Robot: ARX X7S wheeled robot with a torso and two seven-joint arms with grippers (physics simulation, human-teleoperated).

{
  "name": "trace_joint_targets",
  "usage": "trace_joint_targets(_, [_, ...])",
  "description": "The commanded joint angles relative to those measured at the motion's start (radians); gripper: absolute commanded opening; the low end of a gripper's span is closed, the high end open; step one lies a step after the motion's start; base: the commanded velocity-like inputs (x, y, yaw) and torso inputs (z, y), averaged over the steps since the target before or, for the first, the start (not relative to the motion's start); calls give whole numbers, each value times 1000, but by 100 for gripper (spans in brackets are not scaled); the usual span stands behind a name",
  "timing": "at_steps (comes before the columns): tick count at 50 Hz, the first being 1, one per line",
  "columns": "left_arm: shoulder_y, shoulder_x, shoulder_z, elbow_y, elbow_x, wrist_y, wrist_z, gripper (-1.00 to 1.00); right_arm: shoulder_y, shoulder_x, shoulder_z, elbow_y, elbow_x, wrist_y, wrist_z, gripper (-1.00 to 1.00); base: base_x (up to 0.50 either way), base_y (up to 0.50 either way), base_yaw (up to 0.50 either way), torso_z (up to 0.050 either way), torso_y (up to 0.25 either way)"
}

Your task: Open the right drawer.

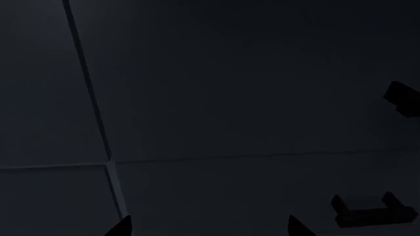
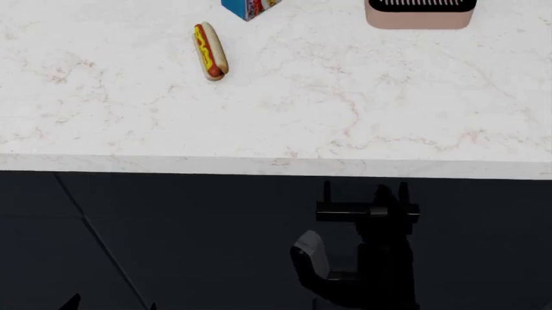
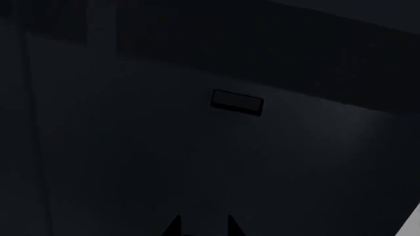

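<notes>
The right drawer [image 2: 216, 213] is a flat dark navy front just under the counter edge, and it looks closed. Its short black bar handle [image 2: 345, 211] stands out on two posts. My right gripper [image 2: 391, 194] overlaps the handle's right part in the head view. In the right wrist view the handle [image 3: 237, 102] lies well ahead of my right gripper [image 3: 202, 225]. Its jaws are a narrow gap apart with nothing between them. My left gripper [image 2: 112, 303] is wide open and empty at the lower left, facing navy fronts [image 1: 229, 88].
A white marble counter [image 2: 345, 110] carries a hot dog [image 2: 211, 50], a blue box [image 2: 250, 6] and a pink appliance [image 2: 420, 13]. Seams [image 1: 92, 98] split the navy fronts. One black handle shows in the left wrist view.
</notes>
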Motion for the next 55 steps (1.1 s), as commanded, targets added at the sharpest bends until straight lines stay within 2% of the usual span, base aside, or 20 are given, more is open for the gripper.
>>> trace_joint_targets(1, [-3,-1,2,-4,-2,2,-2,100,-37,18,-60,-84,-23,13,-20,-100,0,0,0,0,0])
trace_joint_targets(23, [-8,-4,13,-7,-1,0,-5,100,-165,160,-111,-417,-129,147,-154,-100,0,1,1,0,-1])
trace_joint_targets(38, [-9,-6,15,-9,-1,0,-11,100,-203,203,-122,-508,-161,181,-184,-100,0,1,2,0,0])
trace_joint_targets(55, [-12,-8,18,-12,-4,3,-14,100,-207,212,-141,-517,-193,194,-188,-100,-1,1,2,0,-1])
